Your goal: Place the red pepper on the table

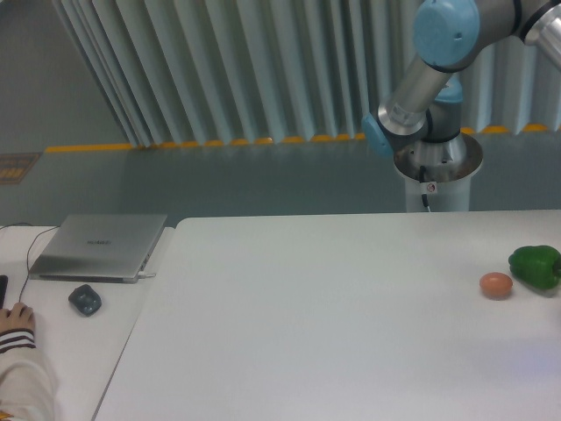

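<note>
Neither the red pepper nor the end effector is in view; only the arm's base, upper arm and elbow (412,105) show, so grip state and direction cannot be told. The bench (333,333) carries a green pepper (536,266) and orange ball (495,284) near its right edge.

White table (307,324), rounded corners.
</note>
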### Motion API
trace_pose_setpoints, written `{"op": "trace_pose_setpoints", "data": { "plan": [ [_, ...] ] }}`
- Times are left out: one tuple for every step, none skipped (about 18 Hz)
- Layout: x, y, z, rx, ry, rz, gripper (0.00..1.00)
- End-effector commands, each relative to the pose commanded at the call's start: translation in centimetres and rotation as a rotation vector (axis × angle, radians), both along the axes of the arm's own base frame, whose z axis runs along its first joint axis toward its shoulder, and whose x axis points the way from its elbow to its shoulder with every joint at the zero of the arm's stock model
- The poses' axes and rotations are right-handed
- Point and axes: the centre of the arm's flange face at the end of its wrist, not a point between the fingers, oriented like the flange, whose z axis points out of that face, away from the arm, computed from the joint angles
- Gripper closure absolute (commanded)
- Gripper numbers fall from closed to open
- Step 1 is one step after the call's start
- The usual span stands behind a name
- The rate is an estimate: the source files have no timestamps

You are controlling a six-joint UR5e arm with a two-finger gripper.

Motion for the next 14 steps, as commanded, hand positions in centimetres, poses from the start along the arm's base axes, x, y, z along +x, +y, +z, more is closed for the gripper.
{"op": "trace_pose_setpoints", "data": {
  "plan": [
    [0.0,-0.01,0.01,-0.001,0.001,0.002,0.0],
    [-0.04,0.0,0.08,-0.001,0.002,0.0,0.0],
    [-0.09,-0.09,0.08,-0.001,0.002,0.002,0.0],
    [-0.22,-0.39,0.01,-0.001,0.001,0.008,0.0],
    [-0.21,-0.4,-0.01,-0.002,-0.001,0.006,0.01],
    [-0.26,-0.49,-0.01,-0.002,-0.001,0.008,0.06],
    [-0.26,-0.5,-0.01,-0.002,-0.001,0.008,0.15],
    [-0.28,-0.49,-0.12,-0.003,-0.002,0.008,0.21],
    [-0.29,-0.48,-0.23,-0.003,-0.003,0.009,0.26],
    [-0.27,-0.49,-0.14,-0.001,-0.001,0.015,0.33],
    [-0.27,-0.51,-0.13,0.002,0.003,0.026,0.38],
    [-0.28,-0.5,0.03,0.006,0.007,0.034,0.38],
    [-0.24,-0.43,0.2,0.004,0.01,0.033,0.4],
    [-0.2,-0.46,0.41,0.003,0.012,0.034,0.42]
  ]
}}
